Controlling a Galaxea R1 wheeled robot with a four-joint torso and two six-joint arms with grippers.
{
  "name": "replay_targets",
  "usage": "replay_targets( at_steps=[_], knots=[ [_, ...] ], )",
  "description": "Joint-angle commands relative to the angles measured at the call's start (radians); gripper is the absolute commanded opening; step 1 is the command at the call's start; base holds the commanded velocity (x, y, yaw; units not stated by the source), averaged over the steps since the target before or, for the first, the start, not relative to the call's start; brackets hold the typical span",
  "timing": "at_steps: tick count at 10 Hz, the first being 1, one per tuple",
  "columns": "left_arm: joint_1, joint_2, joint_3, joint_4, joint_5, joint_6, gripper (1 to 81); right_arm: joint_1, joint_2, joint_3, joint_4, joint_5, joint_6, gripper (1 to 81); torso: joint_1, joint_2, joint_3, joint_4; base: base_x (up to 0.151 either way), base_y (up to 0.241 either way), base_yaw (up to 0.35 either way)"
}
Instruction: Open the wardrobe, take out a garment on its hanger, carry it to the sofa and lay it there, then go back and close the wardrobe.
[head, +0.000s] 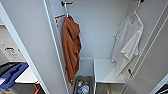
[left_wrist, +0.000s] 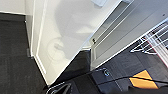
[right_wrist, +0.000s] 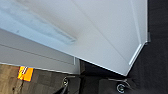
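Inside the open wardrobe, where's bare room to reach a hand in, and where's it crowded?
The widest gap lies between the rust-orange garment and the white garment, in front of the bare back wall. The white shelf below is bare too. The bin of small items under the orange garment is crowded.

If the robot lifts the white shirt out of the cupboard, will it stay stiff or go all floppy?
Probably floppy: the white shirt hangs in soft folds with drooping sleeves. It looks thin, so likely light. Lifted by its hanger, it would probably swing and could brush the wardrobe door.
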Motion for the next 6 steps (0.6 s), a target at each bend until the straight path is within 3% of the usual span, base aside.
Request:
replay_targets(
  at_steps=[1,6],
  knots=[
    [0.120,0.177,-0.331,-0.095,-0.197,-0.053,81.1,-0.016,0.058,-0.254,0.111,0.010,0.114,81.1,0.000,0.000,0.000,0.000,0.000,0.000,0.000],
    [0.137,0.528,-0.761,-0.094,-0.063,-0.124,81.1,-0.162,0.351,-0.516,0.096,-0.012,0.124,81.1,-0.002,-0.001,0.000,0.000,0.000,0.000,0.000]
  ],
)
